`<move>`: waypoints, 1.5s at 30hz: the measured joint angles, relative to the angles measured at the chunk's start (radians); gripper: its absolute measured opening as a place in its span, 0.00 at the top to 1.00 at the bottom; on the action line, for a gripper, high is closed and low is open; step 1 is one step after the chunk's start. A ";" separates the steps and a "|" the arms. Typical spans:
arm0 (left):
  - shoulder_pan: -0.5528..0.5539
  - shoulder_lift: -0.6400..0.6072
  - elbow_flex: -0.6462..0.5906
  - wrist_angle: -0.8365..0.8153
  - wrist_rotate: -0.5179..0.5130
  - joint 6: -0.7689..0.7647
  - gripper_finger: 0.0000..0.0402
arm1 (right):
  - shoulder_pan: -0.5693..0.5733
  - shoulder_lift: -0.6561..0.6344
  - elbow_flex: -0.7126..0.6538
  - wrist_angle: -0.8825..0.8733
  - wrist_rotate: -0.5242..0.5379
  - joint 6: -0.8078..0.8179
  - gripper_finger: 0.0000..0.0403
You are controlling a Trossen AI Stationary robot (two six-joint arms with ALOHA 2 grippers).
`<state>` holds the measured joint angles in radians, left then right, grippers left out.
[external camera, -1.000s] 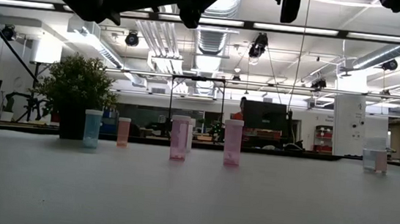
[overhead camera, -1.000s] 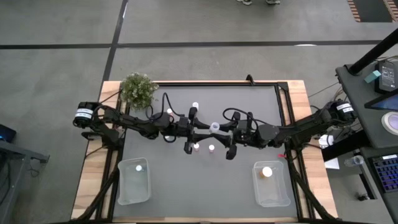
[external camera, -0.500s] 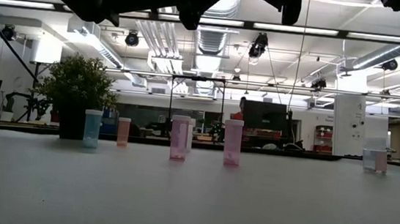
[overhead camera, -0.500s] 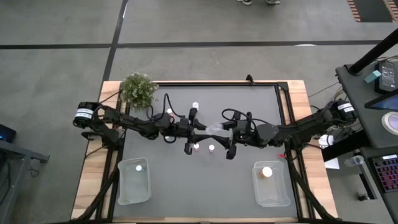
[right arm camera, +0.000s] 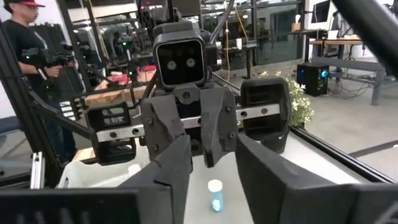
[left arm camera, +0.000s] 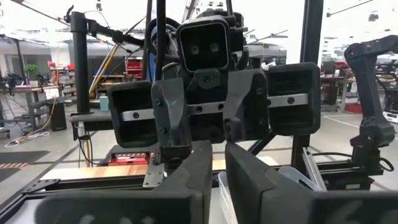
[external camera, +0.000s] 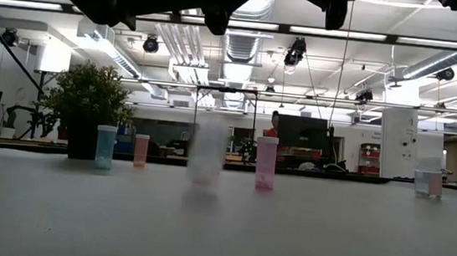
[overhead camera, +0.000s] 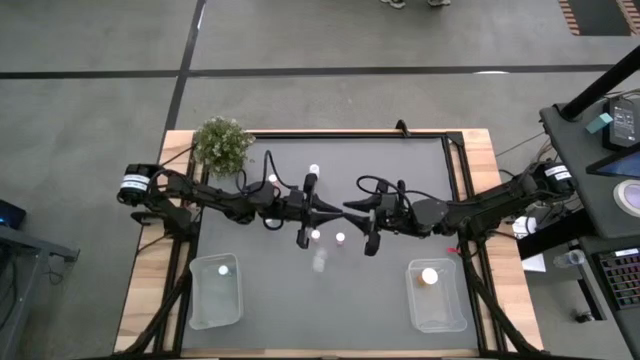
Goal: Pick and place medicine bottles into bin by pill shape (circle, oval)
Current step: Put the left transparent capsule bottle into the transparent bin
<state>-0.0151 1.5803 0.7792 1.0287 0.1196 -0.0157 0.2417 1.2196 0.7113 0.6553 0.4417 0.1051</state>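
Observation:
My left gripper (overhead camera: 333,208) and my right gripper (overhead camera: 352,207) face each other tip to tip, high above the table's middle. The left one (left arm camera: 219,163) is shut with nothing in it. The right one (right arm camera: 213,157) is open with nothing in it. Below them one medicine bottle (overhead camera: 319,262) shows as a pale blur (external camera: 206,155); whether it touches the table I cannot tell. Other white-capped medicine bottles stand upright on their bases: two (overhead camera: 315,235) (overhead camera: 340,238) under the grippers, and two farther back (overhead camera: 314,169) (overhead camera: 272,179).
A clear bin (overhead camera: 200,300) at the near left holds one bottle (overhead camera: 224,268). A second clear bin (overhead camera: 450,305) at the near right holds another (overhead camera: 430,276). A green potted plant (overhead camera: 222,143) stands at the far left corner. A person (right arm camera: 25,37) stands beyond the table.
The white-capped bottle that hung between the two grippers' tips has left them. It has dropped toward the table and a little toward its near edge, where it now shows only as a blur. Both arms have stayed where they were.

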 joint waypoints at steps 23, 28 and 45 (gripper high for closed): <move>-0.212 -0.244 0.108 -1.075 -0.171 -0.479 1.00 | 0.134 -0.264 0.000 -0.533 0.005 -0.009 0.92; -0.325 -0.154 0.197 -1.239 -0.189 -0.943 1.00 | 0.154 -0.268 0.000 -0.548 0.004 -0.128 0.92; -0.513 0.233 0.639 -1.945 -0.176 -1.629 0.99 | 0.156 -0.262 0.000 -0.575 0.004 -0.220 0.92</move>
<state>-0.5278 1.8130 1.4184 -0.9165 -0.0569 -1.6445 0.3973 0.9577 0.7109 0.0799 0.4454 -0.1146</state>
